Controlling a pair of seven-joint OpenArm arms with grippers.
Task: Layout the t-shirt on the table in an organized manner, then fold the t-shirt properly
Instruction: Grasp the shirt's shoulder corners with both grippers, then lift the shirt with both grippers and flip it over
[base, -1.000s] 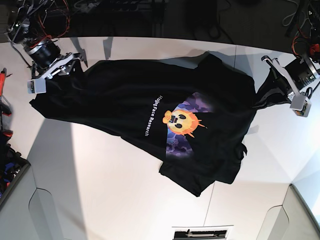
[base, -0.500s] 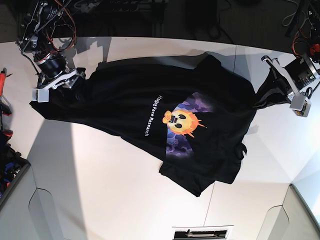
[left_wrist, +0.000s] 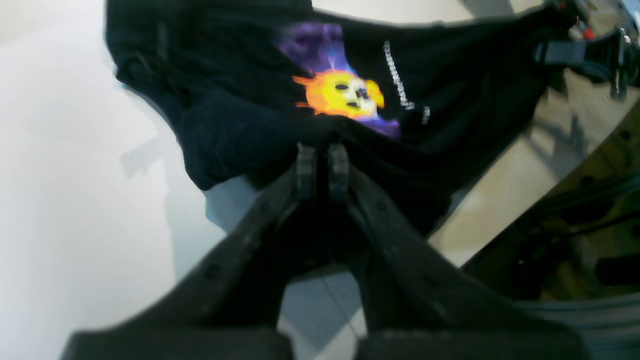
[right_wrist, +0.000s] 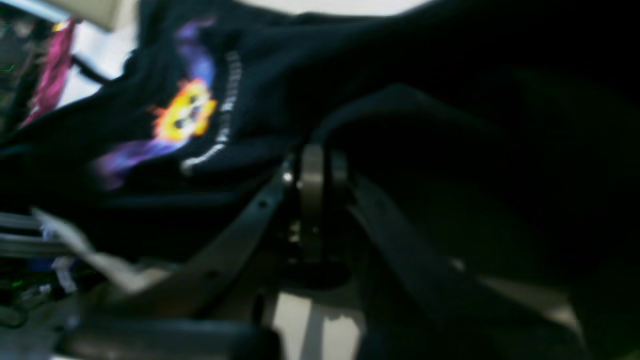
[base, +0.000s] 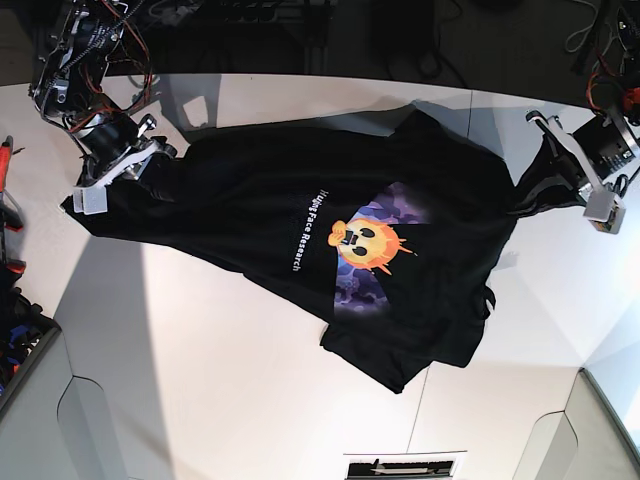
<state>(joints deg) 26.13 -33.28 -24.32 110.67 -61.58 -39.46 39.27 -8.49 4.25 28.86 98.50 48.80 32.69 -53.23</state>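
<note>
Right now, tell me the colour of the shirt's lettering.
White, on the black t-shirt; clearest in the base view.

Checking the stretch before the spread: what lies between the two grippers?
Only the t-shirt spans from the right gripper to the left gripper, over the table; the base view shows it.

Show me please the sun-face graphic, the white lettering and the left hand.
sun-face graphic (base: 366, 245), base view, its orange middle.
white lettering (base: 304, 231), base view, mid-line.
left hand (left_wrist: 322, 165), left wrist view, between its fingertips.

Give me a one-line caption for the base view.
Both grippers, left and right, pinch opposite ends of the black t-shirt, stretched across the white table.
</note>
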